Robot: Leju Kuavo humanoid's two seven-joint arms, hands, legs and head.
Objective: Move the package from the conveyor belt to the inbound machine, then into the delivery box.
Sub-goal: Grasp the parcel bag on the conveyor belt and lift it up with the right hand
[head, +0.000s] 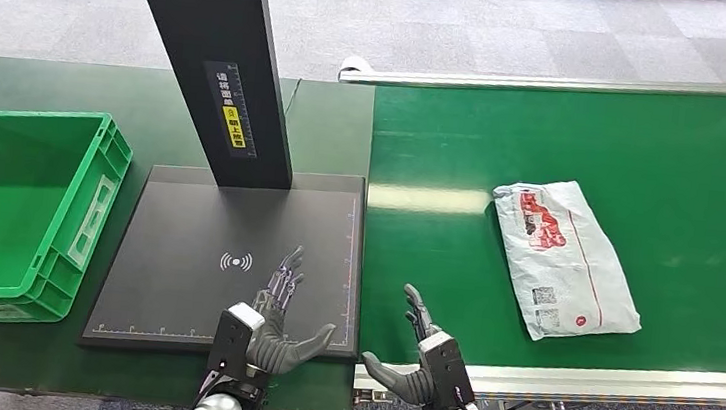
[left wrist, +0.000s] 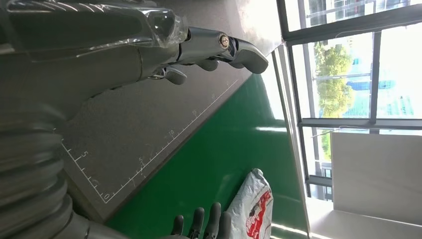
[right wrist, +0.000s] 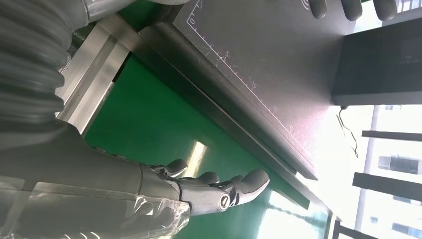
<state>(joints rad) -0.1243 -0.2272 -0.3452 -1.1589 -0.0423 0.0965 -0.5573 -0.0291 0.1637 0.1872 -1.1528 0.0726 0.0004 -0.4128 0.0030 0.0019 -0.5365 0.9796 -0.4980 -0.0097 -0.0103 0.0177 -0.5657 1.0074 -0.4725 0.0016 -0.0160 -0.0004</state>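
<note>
**Clerk:** List it for me, left to right.

**Operator:** Item one, delivery box: green crate at the far left of the dark green surface, nothing in it that I can see.

Item two, inbound machine: flat dark plate with ruler marks along its edges and a black post rising at the back. Nothing lies on the plate.

Item three, left hand: over the near right corner of the plate, released, fingers spread and pointing away from me, holding nothing.

Item four, right hand: at the near edge of the conveyor belt, just right of the plate, likewise released and holding nothing.

Item five, package: white mailer bag with red print, lying flat on the belt.

**Clerk:** And the relation that counts?

**Operator:** The package lies ahead and to the right of my right hand, apart from it, with bare belt between. The left hand sits farther off, on the other side of the right one. The bag's long axis runs from far-left to near-right, steeply aslant to the belt edge. I judge the right hand better placed to reach it.
</note>
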